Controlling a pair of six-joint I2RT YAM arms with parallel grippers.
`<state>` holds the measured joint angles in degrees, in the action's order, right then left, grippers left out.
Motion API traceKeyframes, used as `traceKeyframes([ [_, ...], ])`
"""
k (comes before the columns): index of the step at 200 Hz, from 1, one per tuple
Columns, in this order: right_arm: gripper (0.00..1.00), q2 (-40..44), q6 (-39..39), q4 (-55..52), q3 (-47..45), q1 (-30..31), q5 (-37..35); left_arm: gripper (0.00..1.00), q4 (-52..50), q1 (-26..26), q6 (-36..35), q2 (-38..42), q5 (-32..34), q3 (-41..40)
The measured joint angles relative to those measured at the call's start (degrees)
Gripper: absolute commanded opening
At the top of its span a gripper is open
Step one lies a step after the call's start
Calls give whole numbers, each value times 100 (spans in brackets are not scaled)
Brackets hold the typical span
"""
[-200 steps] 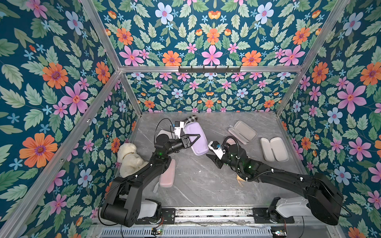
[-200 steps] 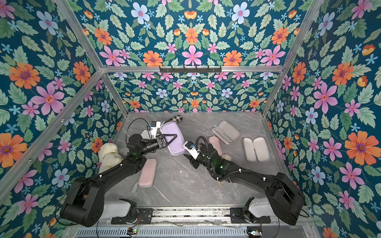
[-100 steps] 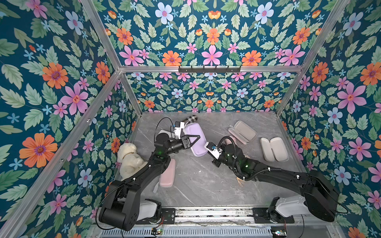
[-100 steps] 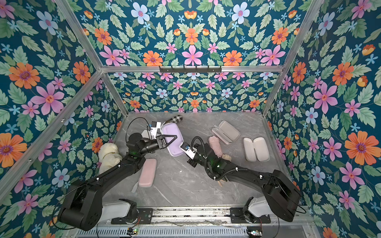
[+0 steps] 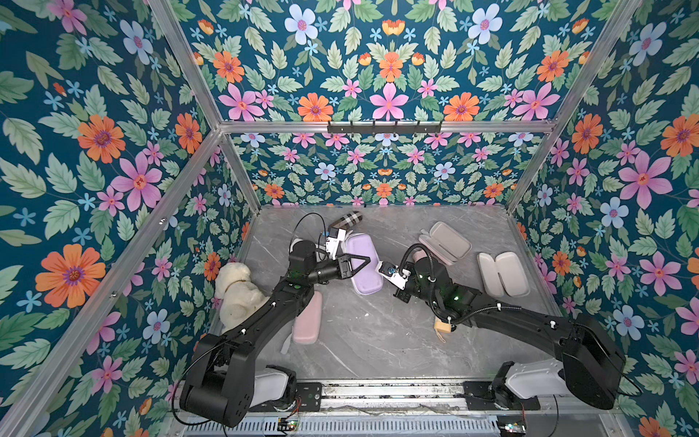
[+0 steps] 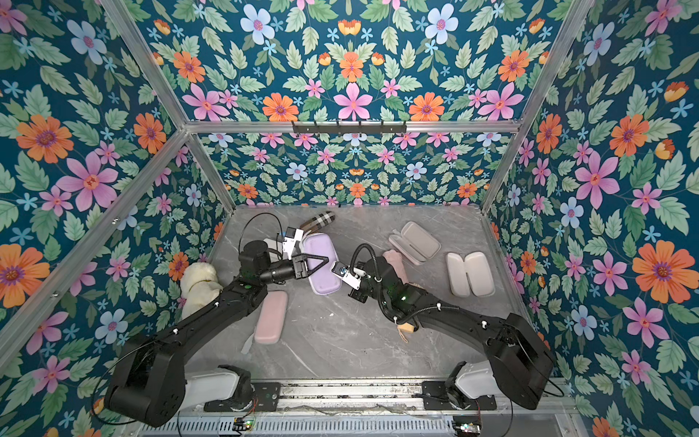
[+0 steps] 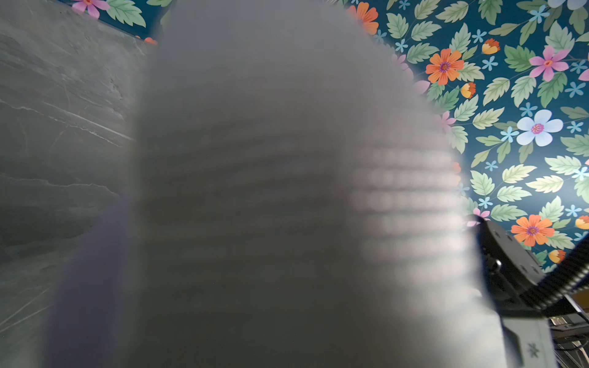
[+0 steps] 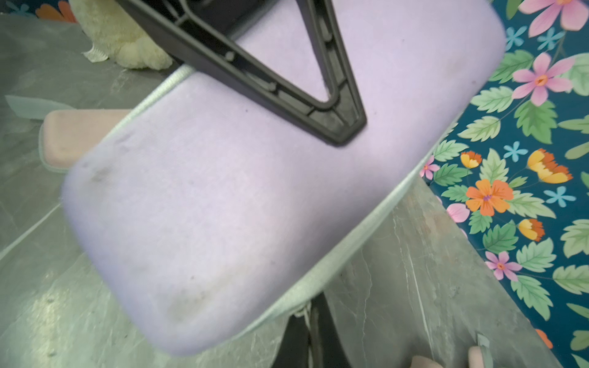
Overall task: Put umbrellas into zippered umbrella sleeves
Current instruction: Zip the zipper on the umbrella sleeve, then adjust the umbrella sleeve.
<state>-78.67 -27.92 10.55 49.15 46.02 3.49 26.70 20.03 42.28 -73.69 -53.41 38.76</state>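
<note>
The closed lavender sleeve (image 5: 365, 278) (image 8: 242, 197) is held up over the middle of the table. My left gripper (image 5: 363, 261) reaches over it from the left. One black triangular finger (image 8: 287, 82) lies on its top and the other finger is hidden, so the gripper looks shut on the sleeve. My right gripper (image 5: 378, 270) (image 8: 314, 334) is at the sleeve's right edge, shut on the pale zipper pull cord (image 8: 306, 313). A pink umbrella (image 5: 418, 257) lies partly hidden behind the right arm. A closed pink sleeve (image 5: 308, 318) lies under the left arm. The left wrist view is blocked by a grey blur.
Two open grey-beige sleeves (image 5: 446, 242) (image 5: 503, 272) lie at the back right. A tan plaid roll (image 5: 346, 219) sits behind the lavender sleeve and a white plush toy (image 5: 236, 291) by the left wall. A tan-yellow piece (image 5: 442, 325) shows under the right forearm.
My right gripper has closed on the zipper pull. The left gripper has stayed on the sleeve.
</note>
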Motion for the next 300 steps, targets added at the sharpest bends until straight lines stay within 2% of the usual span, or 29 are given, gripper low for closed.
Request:
traceKeyframes([
  [56, 0, -570, -208, -192, 1141, -396, -101, 5, -92, 437, -409, -136, -251, -107],
  [92, 0, -909, -411, -457, 1746, -470, -61, 5, -87, 535, -535, -136, -140, -125],
  [100, 8, -914, -398, -490, 1753, -479, -44, 5, -146, 535, -647, -127, -122, -116],
  [115, 31, -841, -247, -511, 1633, -490, -57, 5, -393, 546, -811, -96, -118, -39],
  [127, 42, -678, -17, -435, 1432, -531, -203, 6, -758, 549, -929, -44, -136, 4],
  [153, 53, -208, 529, -599, 997, -671, -179, 12, -1228, 546, -1250, 101, -129, -7],
  [162, 56, -28, 730, -791, 874, -776, 79, 15, -1272, 546, -1364, 168, -125, -7],
  [175, 67, 216, 1222, -977, 730, -1012, 476, 16, -1327, 546, -1517, 238, -125, -9],
  [196, 74, 437, 2002, -938, 529, -1381, 1659, 14, -1460, 581, -1773, 317, -85, -2],
  [237, 71, -52, 2962, -660, 863, -1480, 3718, 8, -1808, 920, -2328, 367, -105, 254],
  [300, 58, -846, 3329, -542, 1554, -1530, 5720, 6, -2258, 1169, -2949, 505, -367, 452],
])
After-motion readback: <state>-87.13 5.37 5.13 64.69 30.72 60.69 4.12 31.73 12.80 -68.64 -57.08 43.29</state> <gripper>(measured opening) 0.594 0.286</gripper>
